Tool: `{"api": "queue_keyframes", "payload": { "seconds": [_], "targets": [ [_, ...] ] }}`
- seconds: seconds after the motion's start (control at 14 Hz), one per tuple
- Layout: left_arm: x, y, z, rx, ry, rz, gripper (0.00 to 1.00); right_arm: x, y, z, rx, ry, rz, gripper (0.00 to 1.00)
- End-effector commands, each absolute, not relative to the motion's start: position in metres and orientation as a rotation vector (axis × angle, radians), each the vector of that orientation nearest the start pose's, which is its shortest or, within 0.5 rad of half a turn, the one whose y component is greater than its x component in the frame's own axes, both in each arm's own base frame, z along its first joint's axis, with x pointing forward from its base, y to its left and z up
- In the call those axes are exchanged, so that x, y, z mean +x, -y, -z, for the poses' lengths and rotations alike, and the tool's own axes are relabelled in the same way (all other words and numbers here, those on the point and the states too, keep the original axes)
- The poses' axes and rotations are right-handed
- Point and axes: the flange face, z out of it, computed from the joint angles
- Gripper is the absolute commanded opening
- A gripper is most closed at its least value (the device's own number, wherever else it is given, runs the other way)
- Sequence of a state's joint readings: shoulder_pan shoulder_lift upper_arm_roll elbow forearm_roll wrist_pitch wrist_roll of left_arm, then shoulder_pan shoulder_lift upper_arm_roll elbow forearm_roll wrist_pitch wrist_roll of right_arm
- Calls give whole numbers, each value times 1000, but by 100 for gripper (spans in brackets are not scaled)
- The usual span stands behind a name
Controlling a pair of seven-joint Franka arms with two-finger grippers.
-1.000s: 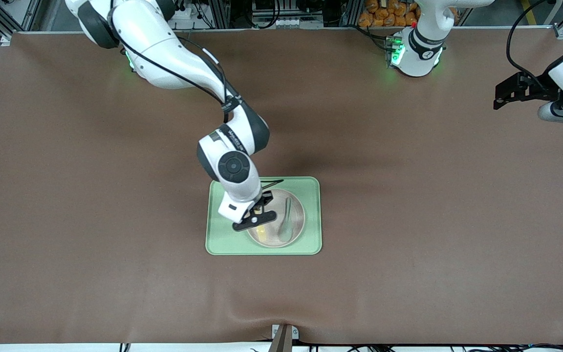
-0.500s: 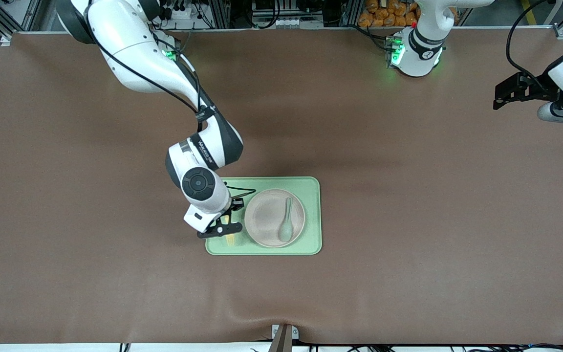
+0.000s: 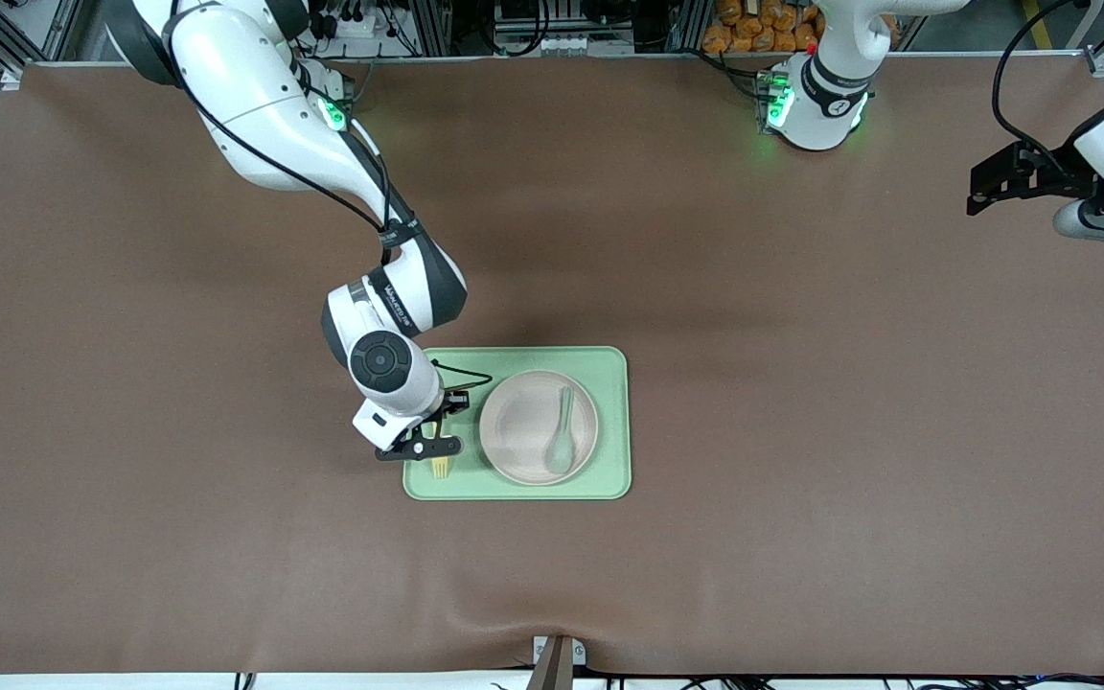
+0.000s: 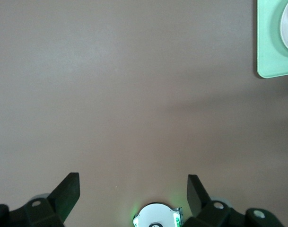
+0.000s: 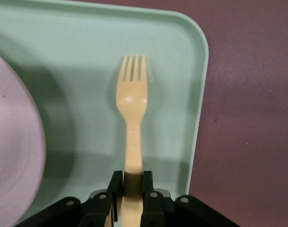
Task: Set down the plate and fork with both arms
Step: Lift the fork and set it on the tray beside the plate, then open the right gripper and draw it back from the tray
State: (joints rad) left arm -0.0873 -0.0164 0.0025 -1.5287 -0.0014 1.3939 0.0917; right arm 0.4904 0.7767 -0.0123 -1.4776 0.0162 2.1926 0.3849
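The pale beige-pink plate (image 3: pixel 538 426) sits on the light-green tray (image 3: pixel 609 364) with a grey-green spoon (image 3: pixel 562 443) lying in it. My right gripper (image 3: pixel 429 443) is shut on the handle of the pale-yellow fork (image 3: pixel 440 468) and holds it over the bare strip of tray beside the plate, toward the right arm's end. In the right wrist view the fork (image 5: pixel 132 109) points its tines away from the jaws, over the tray (image 5: pixel 181 71), with the plate's edge (image 5: pixel 11 142) beside it. My left gripper (image 3: pixel 993 187) is open and waits over the table's edge at the left arm's end.
The brown table mat (image 3: pixel 801 383) spreads wide around the tray. The left wrist view shows bare mat (image 4: pixel 134 94), a corner of the tray (image 4: pixel 271 47) and the left arm's green-lit base (image 4: pixel 155 216).
My right gripper has carried the fork off the plate toward the right arm's end, to the bare strip of tray beside the plate. The left arm has not moved.
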Motion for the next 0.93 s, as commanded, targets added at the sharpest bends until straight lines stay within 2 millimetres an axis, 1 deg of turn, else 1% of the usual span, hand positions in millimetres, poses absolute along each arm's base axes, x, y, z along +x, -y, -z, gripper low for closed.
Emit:
{"api": "queue_keyframes", "payload": {
  "seconds": [0.0,0.14,0.21,0.29,0.36,0.43,0.5,0.57,0.64,0.79,0.86],
  "targets": [
    [529,48,-642,-3133,-262,-167,100,632,-329,-236,-3143,111,-51,100],
    [530,48,-641,-3133,-262,-169,100,641,-331,-254,-3130,111,-5,100],
    [530,48,-641,-3135,-260,-167,100,645,-325,-260,-3133,98,-8,100],
    [531,48,-642,-3135,-257,-160,100,657,-312,-282,-3128,64,9,100],
    [530,49,-642,-3137,-258,-160,100,667,-297,-298,-3125,30,12,100],
    [531,49,-642,-3137,-248,-157,100,672,-287,-315,-3123,14,35,100],
    [530,50,-643,-3140,-236,-150,100,679,-269,-338,-3110,-14,76,100],
    [532,49,-643,-3142,-229,-145,100,689,-237,-357,-3102,-63,108,100],
    [532,49,-643,-3142,-229,-143,100,692,-217,-376,-3100,-96,103,100],
    [531,49,-643,-3142,-229,-141,100,689,-192,-403,-3124,-139,69,100],
    [531,50,-644,-3142,-232,-138,100,691,-169,-420,-3123,-175,84,100]
  ]
}}
